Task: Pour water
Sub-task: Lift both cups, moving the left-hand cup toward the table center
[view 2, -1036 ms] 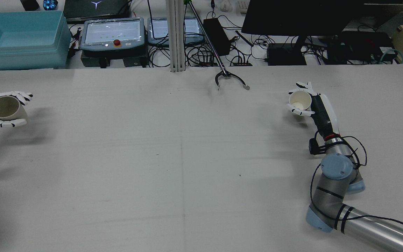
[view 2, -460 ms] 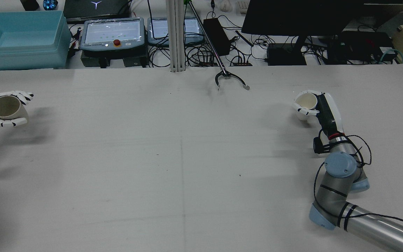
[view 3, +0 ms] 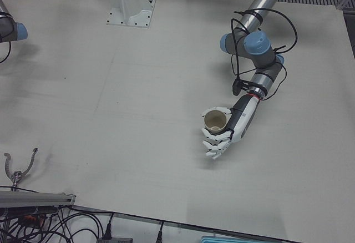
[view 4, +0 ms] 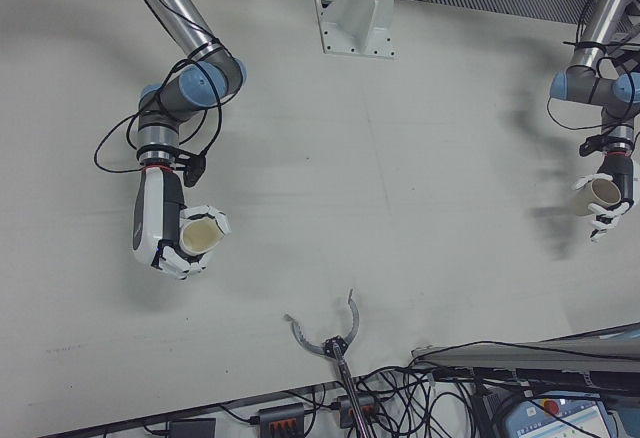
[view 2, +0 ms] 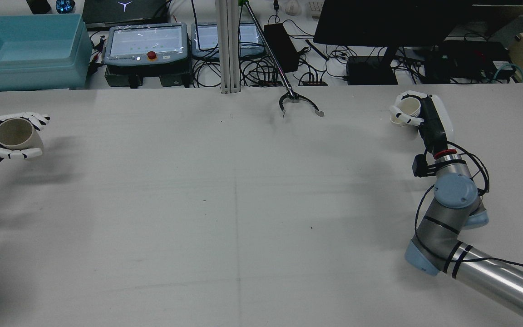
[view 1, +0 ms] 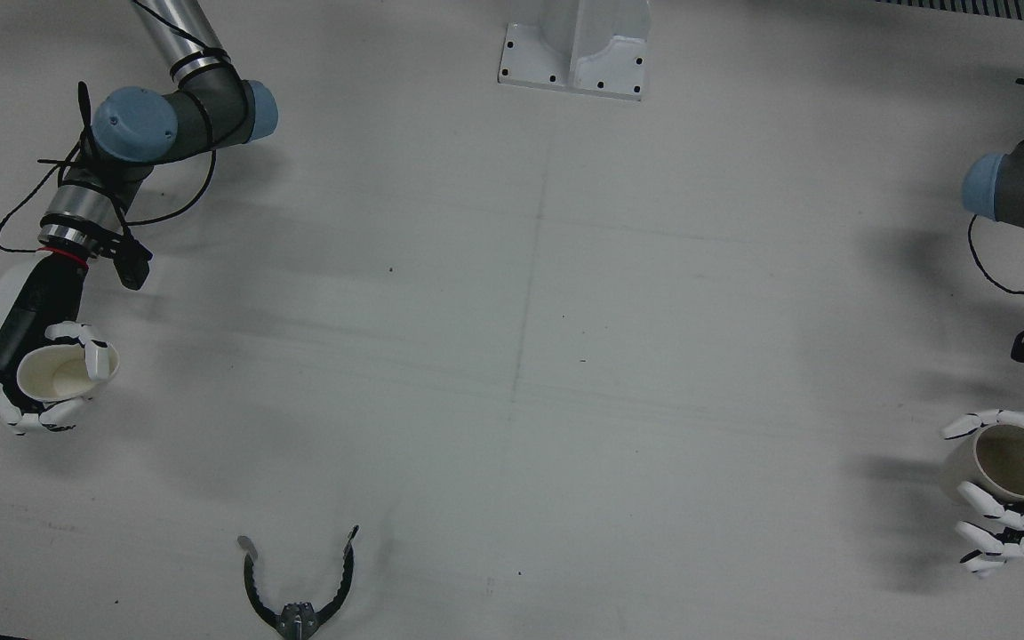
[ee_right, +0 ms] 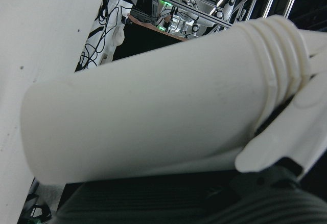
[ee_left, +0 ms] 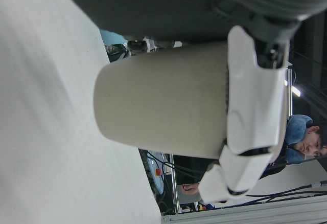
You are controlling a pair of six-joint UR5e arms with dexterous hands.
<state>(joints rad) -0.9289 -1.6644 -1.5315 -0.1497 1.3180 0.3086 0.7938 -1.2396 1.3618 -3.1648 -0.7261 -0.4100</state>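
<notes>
My left hand [view 2: 7,153] is shut on a beige cup [view 2: 14,134] over the table's left part and holds it upright above the table. It also shows in the front view [view 1: 1010,462] and the left-front view [view 3: 215,121]. My right hand [view 2: 427,120] is shut on a stack of white paper cups [view 2: 409,109] near the far right of the table and holds it raised and tilted. That stack also shows in the front view [view 1: 59,373] and the right-front view [view 4: 200,233]. I cannot see what the cup or the stack holds. The cup and the stack are far apart.
A black reacher-grabber claw [view 2: 300,103] lies at the middle of the table's far edge. A teal bin [view 2: 25,50], control pendants and cables sit beyond that edge. The white pedestal [view 1: 574,49] stands at the robot's side.
My right hand has carried the stack of white cups farther from the robot and a little to the right, lifting it. My left hand has risen slightly with the beige cup.
</notes>
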